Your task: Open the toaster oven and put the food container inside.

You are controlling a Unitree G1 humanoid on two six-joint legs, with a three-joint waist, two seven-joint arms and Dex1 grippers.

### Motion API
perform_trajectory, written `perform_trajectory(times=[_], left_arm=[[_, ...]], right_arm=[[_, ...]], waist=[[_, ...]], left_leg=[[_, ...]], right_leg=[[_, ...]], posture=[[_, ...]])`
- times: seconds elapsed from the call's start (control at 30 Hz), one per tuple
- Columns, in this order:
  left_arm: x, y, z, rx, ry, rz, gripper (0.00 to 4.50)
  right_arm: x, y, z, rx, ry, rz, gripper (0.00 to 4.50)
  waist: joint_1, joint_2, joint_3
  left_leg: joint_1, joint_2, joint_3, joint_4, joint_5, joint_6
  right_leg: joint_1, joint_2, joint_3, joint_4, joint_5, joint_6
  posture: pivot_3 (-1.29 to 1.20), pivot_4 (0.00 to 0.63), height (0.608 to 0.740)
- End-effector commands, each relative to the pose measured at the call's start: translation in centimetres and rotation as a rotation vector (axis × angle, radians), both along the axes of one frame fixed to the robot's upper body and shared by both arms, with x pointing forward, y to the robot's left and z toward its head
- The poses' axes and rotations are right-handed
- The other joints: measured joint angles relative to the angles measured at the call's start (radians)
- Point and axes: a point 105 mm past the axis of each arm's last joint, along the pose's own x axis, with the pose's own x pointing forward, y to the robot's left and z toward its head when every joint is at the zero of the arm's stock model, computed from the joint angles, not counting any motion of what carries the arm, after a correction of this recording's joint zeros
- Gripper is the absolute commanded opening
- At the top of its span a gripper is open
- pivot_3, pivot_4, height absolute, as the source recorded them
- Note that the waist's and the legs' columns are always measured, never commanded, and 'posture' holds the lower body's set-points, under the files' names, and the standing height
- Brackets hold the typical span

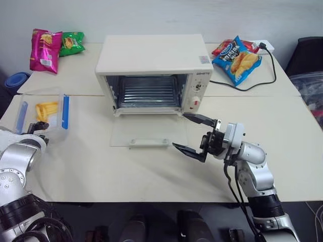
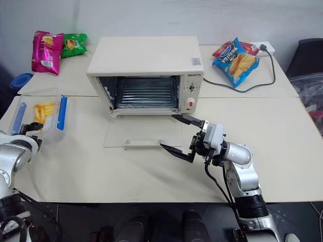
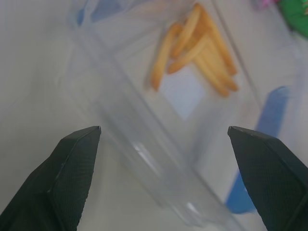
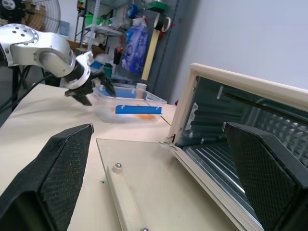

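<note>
Cream-colored desk up against a pale wall, with a seam where two tops meet. In the right wrist view there's a fan and cluttered shelves off in the background.

The toaster oven sits just past the right gripper, door folded flat down onto the desk and the rack inside on show. That gripper hovers beside the door's corner, fingers spread wide, empty, touching nothing.

The left gripper is spread just as wide, also empty. The food container with the fries and blue clips lies right in front of it, sitting between its fingers in the left wrist view, though I can't tell if they're touching it.

Beyond the left gripper there's a pink snack bag and a green one. Beyond the right gripper, to the right of the oven, there's a blue chip bag and a black cord.
</note>
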Motion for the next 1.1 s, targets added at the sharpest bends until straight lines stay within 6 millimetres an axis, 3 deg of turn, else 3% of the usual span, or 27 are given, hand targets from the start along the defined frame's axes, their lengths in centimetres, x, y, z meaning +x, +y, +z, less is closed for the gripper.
perform_trajectory(times=[0.03, 0.17, 0.37, 0.53, 0.73, 0.87, 1.1], left_arm=[[0.0, 1.8, 1.4, 0.046, -0.008, 0.03, 4.08], [0.2, 2.3, 2.6, 0.06, -0.023, 0.016, 3.06], [-0.1, 3.1, 2.4, 0.153, 0.08, -0.095, 1.35], [-0.5, 4.8, 3.7, 0.224, 0.129, -0.161, 0.03], [-1.5, 5.9, 5.6, 0.318, 0.183, -0.288, 0.0], [-2.2, 5.1, 6.6, 0.476, 0.281, -0.481, 0.0], [-1.1, -2.7, 8.6, 0.584, 0.234, -0.864, 0.0]], right_arm=[[-0.6, 0.4, 1.3, 0.018, -0.054, -0.002, 4.5], [-0.5, 0.5, 1.5, 0.025, -0.058, -0.014, 4.5], [-0.6, 0.6, 1.5, 0.025, -0.052, -0.015, 4.5], [-0.4, 0.7, 1.4, 0.015, -0.04, -0.009, 4.5], [-0.5, 0.9, 1.2, 0.013, -0.028, -0.001, 4.5], [-0.3, 0.4, 1.1, 0.007, -0.02, -0.02, 4.5], [-0.1, -2.3, 0.5, -0.01, 0.013, -0.136, 4.5]], waist=[[0.002, 0.0, 0.0], [0.004, -0.001, 0.0], [0.003, -0.001, 0.0], [-0.008, -0.001, 0.0], [-0.016, -0.001, 0.0], [-0.021, -0.001, 0.0], [-0.004, -0.001, 0.0]], left_leg=[[0.0, 0.0, 0.0, 0.0, 0.0, 0.0], [0.0, 0.0, -0.001, 0.001, 0.0, 0.0], [0.0, -0.001, -0.001, 0.001, 0.0, 0.0], [0.0, -0.001, 0.0, -0.002, 0.0, 0.0], [-0.001, -0.001, -0.001, -0.002, 0.0, 0.0], [-0.001, -0.001, -0.002, -0.003, 0.0, -0.001], [-0.002, -0.001, -0.002, -0.002, -0.001, 0.0]], right_leg=[[0.0, 0.0, 0.0, -0.001, 0.0, 0.0], [0.0, -0.001, 0.0, -0.002, 0.0, 0.0], [0.0, -0.001, 0.001, -0.002, 0.0, 0.0], [-0.002, 0.0, 0.002, 0.002, 0.0, 0.0], [-0.002, 0.0, 0.004, 0.002, 0.0, 0.0], [-0.003, 0.0, 0.01, 0.002, 0.0, 0.0], [-0.002, -0.002, 0.01, 0.0, 0.0, 0.0]], posture=[[0.0, 0.15, 0.74], [0.0, 0.15, 0.74], [0.0, 0.15, 0.74], [0.0, 0.15, 0.74], [0.0, 0.15, 0.74], [0.0, 0.15, 0.74], [0.0, 0.15, 0.74]])
